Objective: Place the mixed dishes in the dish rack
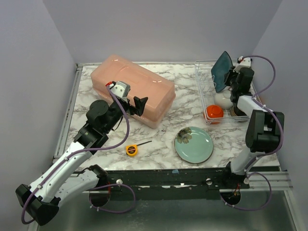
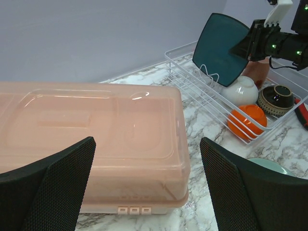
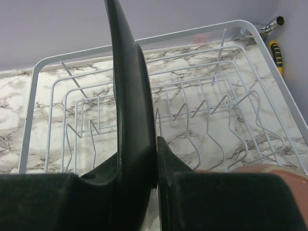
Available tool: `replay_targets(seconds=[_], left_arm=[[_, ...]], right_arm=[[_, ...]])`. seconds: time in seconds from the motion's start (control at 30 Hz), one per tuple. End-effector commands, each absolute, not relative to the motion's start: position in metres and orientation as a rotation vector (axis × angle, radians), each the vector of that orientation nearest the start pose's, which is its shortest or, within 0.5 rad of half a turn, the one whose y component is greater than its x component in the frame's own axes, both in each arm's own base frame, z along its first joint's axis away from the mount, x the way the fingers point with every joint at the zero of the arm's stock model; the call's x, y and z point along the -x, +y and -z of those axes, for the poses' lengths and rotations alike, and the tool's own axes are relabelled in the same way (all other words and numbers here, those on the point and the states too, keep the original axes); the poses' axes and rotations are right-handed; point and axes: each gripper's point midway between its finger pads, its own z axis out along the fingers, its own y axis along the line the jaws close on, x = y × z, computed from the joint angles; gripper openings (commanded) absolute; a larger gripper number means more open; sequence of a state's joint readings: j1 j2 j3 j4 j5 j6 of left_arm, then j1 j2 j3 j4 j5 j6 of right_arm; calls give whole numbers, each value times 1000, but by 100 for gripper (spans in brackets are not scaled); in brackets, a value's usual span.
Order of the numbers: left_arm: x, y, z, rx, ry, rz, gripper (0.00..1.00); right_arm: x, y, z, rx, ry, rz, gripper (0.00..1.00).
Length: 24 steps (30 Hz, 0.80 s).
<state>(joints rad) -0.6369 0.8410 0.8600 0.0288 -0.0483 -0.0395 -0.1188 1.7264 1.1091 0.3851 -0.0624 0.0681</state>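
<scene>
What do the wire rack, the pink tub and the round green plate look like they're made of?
Wire rack: thin metal rod, seemingly white-coated, slightly glossy. Pink tub: translucent plastic; light shows through its lid. Round green plate: probably glazed ceramic, smooth sheen, printed flower.

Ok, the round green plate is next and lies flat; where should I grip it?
Probably by its rim, from above. The round green plate lies flat on the marble table, so only the upturned edge offers a pinch; its left edge faces the open left gripper.

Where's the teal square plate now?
Overhead view, far right: the right end effector holds the teal square plate on edge at the far end of the dish rack.
</scene>
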Motion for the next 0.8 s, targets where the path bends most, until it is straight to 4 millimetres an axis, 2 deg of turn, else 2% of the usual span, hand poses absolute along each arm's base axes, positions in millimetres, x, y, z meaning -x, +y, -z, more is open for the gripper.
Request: replay_targets(seconds=[0.0, 0.03, 0.13, 0.27, 0.4, 0.5, 0.67, 0.73, 0.77], left_arm=[[-273, -201, -351, -440, 1460, 525, 89], [-273, -202, -351, -441, 1461, 527, 89], [-273, -203, -350, -445, 1466, 534, 89], [-274, -203, -349, -443, 1470, 531, 89], [-274, -202, -348, -442, 1471, 527, 89], [-274, -203, -348, -443, 1473, 527, 89], [-275, -204, -347, -445, 1481, 528, 89], [-275, -203, -347, -445, 1480, 528, 89], [-275, -204, -347, -444, 1480, 529, 89]], right_arm=[[-525, -41, -187, -83, 1733, 26, 4], [-524, -39, -183, -81, 1742, 27, 6], [-524, -35, -172, -92, 1759, 19, 21], [-528, -33, -163, -107, 1788, 25, 36], [-524, -33, -170, -123, 1767, 59, 51], [-523, -39, -173, -162, 1789, 89, 60], [-515, -56, -190, -294, 1806, 157, 77], [-509, -63, -195, -364, 1827, 182, 94], [-505, -64, -196, -387, 1839, 184, 98]])
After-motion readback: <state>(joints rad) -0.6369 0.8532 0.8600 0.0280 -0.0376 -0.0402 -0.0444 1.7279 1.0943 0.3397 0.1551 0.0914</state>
